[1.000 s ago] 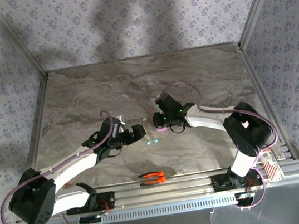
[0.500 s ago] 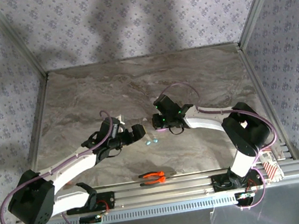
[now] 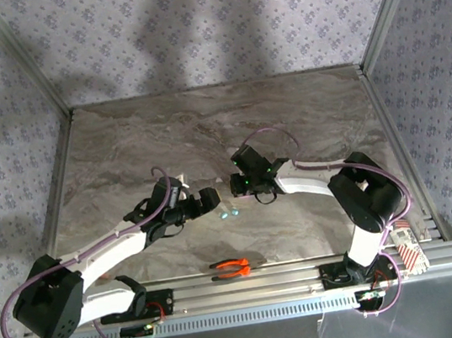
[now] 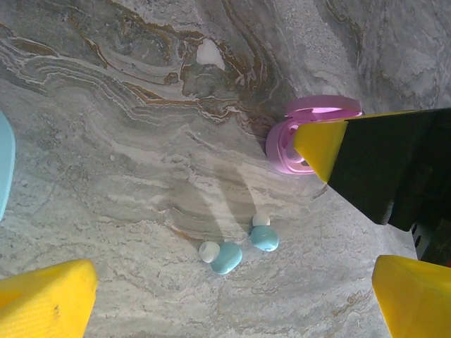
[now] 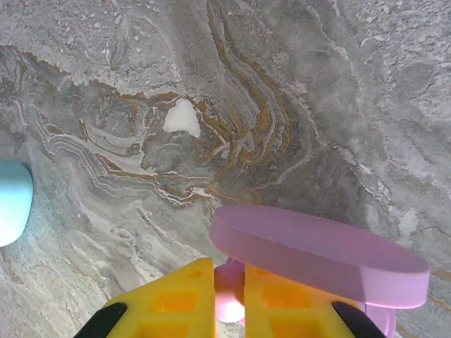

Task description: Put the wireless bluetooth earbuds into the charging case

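Observation:
Two teal earbuds [image 4: 225, 257] [image 4: 264, 238] lie side by side on the marble table, white tips up; from above they are two small teal specks [image 3: 231, 212]. My left gripper [image 4: 232, 303] hangs open over them, apart from them. The pink charging case [image 4: 285, 144] stands open just beyond, lid [image 5: 317, 253] raised. My right gripper [image 5: 229, 271] is shut on a pinkish-purple earbud [image 5: 230, 296], held right at the open case under the lid. In the top view the left gripper [image 3: 209, 199] and right gripper [image 3: 241, 185] face each other closely.
A teal case [image 5: 10, 201] sits at the left edge of the right wrist view and also at the left edge [image 4: 3, 169] of the left wrist view. Orange-handled pliers [image 3: 231, 268] lie near the front rail. Patterned walls enclose the marble table [image 3: 302, 107].
The right arm's elbow has swung inward and its gripper has edged slightly down with the earbud. The left arm has not moved.

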### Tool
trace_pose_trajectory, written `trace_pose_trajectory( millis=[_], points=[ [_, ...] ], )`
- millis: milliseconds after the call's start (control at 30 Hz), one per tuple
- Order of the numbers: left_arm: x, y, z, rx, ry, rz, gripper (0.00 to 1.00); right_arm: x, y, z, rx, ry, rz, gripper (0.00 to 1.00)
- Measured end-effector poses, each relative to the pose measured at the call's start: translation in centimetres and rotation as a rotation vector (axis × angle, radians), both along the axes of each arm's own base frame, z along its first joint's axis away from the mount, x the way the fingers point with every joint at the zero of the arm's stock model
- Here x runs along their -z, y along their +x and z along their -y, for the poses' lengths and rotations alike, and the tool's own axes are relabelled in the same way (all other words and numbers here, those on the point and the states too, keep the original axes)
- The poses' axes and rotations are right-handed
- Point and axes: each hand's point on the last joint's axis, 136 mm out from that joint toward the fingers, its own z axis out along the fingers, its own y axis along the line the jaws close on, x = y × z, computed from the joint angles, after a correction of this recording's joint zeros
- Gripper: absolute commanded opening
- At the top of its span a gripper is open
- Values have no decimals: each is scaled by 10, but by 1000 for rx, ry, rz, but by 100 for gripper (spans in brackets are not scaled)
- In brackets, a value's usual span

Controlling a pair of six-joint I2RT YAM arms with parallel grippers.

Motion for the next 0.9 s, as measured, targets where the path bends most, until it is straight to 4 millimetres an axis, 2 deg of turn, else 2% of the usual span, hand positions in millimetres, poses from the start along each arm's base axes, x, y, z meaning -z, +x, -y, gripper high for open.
trace_pose_trajectory(
  millis=[700, 900],
  points=[
    [0, 0, 0, 0, 0, 0, 100, 1, 0, 0, 1, 2, 3, 15],
    [0, 0, 0, 0, 0, 0, 100, 1, 0, 1, 5, 1, 3, 20]
  ],
)
